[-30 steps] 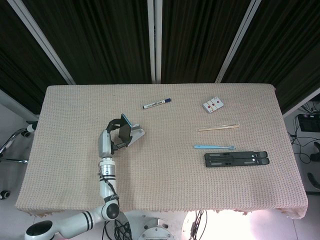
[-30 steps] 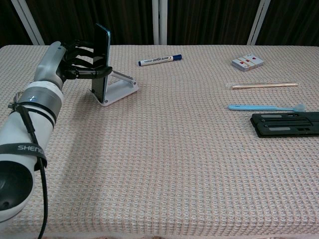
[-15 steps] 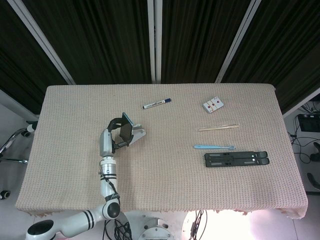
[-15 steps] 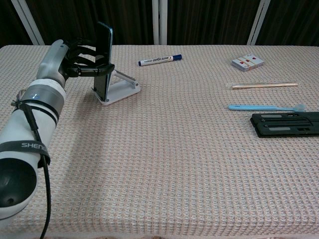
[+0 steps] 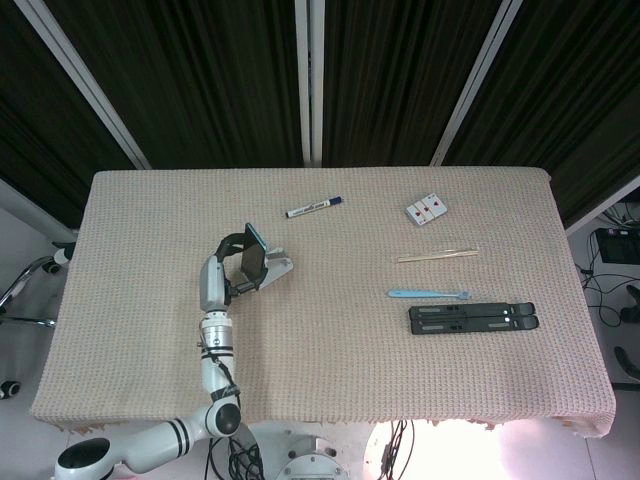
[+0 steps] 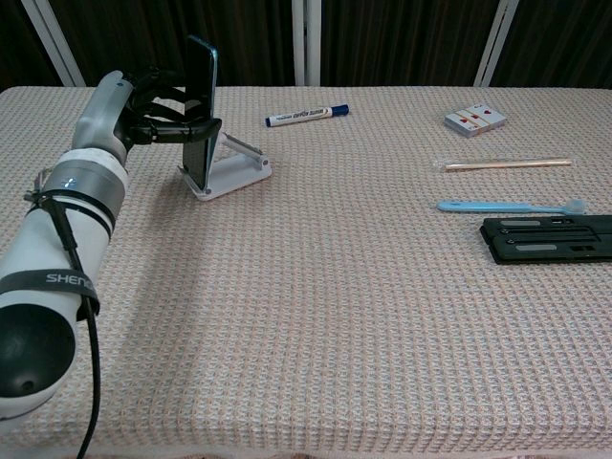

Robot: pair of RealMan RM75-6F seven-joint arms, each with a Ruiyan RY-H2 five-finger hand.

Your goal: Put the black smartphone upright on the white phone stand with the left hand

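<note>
The phone (image 6: 200, 110) stood on its short lower edge at the front lip of the stand (image 6: 229, 170), its long axis close to vertical and its top tipped a little toward the stand's rear strut. In the chest view its bottom corner appeared to sit on, or just inside, the white base plate; whether it was fully seated against the lip could not be told. The left hand (image 6: 143, 107) lay directly to the phone's left, and its dark fingers (image 6: 186, 127) reached across and gripped the phone about its middle, so the phone was between the fingers and the stand. From the head view the same relation showed: the left hand (image 5: 232, 268) came up from the near edge of the tabletop (image 5: 320, 340), with the phone (image 5: 252, 262) at its far tip and the stand (image 5: 275, 270) just beyond to the right. The coming move seemed to turn on that lean: the phone probably needed to rest back onto the strut before the fingers could let go sideways, away from the stand, without dragging it over. The right hand was not visible in either view.
</note>
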